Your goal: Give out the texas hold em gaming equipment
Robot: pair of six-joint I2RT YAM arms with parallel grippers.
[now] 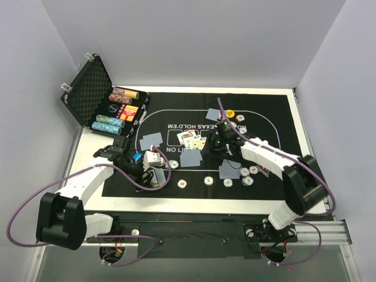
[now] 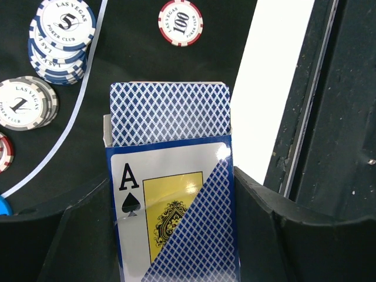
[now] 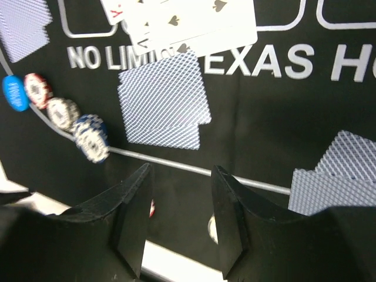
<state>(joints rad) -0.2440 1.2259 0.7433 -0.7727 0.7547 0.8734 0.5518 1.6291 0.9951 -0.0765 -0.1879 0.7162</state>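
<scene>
OK: left end effector [image 2: 170,197] is clamped shut on a card box [image 2: 176,235] with an ace of spades on its face. A blue-backed deck [image 2: 169,114] pokes out of the box's open top, and the fingers [image 2: 76,235] press both long sides. In the top view the left end effector [image 1: 154,169] sits lower left of centre, at the left side of the black felt mat [image 1: 270,111], which lies on the white table [image 1: 88,144].

Right end effector [image 3: 179,217] hovers over the mat with its jaws partly apart, nothing between them. Top view puts the right end effector [image 1: 222,138] just right of centre, beside the face-up cards [image 1: 192,139] fanned mid-mat.

Face-down pairs [image 1: 151,140] lie at four spots around the printed oval. One of them is just above the jaws in the right wrist view.

Poker chips [image 1: 208,180] are strung along the lower edge of the mat. A yellow disc button [image 1: 231,114] sits upper middle.

The blue disc button [image 3: 14,92] is at the left edge of the right wrist view, with a row of chips beside it.

Left wrist view: a blue "5" stack [image 2: 61,35] upper left, a red "100" chip [image 2: 180,22] top centre and a grey "1" stack [image 2: 23,103] at left, all flat on the mat.

The case [image 1: 82,88] stands open in the upper left corner, with rows of chips laid in it.
</scene>
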